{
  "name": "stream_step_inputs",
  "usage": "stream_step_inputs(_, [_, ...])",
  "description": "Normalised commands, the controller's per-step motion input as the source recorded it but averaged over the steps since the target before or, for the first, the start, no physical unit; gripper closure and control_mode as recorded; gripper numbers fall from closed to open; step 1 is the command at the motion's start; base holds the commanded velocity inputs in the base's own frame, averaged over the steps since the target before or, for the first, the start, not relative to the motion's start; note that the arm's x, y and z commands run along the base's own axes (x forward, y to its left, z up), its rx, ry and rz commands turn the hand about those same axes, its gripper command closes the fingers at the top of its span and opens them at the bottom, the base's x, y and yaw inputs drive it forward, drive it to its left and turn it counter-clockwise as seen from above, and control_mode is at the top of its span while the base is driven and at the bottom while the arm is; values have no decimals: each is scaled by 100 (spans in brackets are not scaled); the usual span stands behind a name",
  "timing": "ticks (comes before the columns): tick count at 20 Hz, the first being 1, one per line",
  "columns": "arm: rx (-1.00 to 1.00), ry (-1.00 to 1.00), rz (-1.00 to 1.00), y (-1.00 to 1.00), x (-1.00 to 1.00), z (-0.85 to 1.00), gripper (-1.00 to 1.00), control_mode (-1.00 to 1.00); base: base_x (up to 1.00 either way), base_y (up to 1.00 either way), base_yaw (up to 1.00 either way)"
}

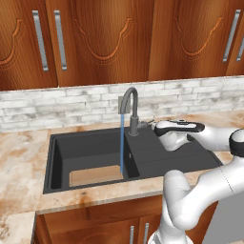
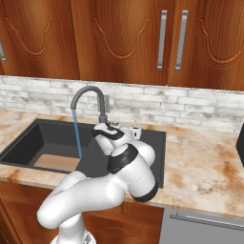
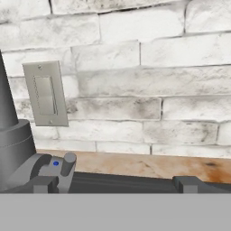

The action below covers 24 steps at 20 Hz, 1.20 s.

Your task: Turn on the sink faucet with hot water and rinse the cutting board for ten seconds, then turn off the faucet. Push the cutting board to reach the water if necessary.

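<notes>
The dark grey sink faucet (image 1: 129, 107) (image 2: 89, 97) stands behind the black sink (image 1: 59, 157) (image 2: 28, 138). A thin blue stream of water (image 1: 122, 143) (image 2: 76, 136) falls from its spout. The stream lands at the right edge of the tan cutting board (image 1: 94, 176) (image 2: 55, 162), which lies flat on the basin floor. My gripper (image 1: 151, 123) (image 2: 113, 125) (image 3: 117, 185) is open at the faucet's base, over the drainboard. In the hand view the small lever (image 3: 67, 163) sits just inside the left fingertip (image 3: 44, 184).
A grey wall switch plate (image 3: 45, 94) (image 1: 119, 104) sits on the white brick backsplash behind the faucet. Wooden cabinets hang above. Marble counter (image 2: 205, 162) runs both sides of the sink, with a dark object (image 2: 240, 147) at its far right edge.
</notes>
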Motion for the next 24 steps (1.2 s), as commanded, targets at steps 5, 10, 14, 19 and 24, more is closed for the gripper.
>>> stream_step_inputs(5, [0,0,0,0,0,0,-100,-100,0,0,0])
stream_step_inputs(10, [0,0,0,0,0,0,-100,-100,0,0,0])
stream_step_inputs(14, [0,0,0,0,0,0,-100,-100,0,0,0])
stream_step_inputs(19, [0,0,0,0,0,0,-100,-100,0,0,0])
stream_step_inputs(24, [0,0,0,0,0,0,-100,-100,0,0,0])
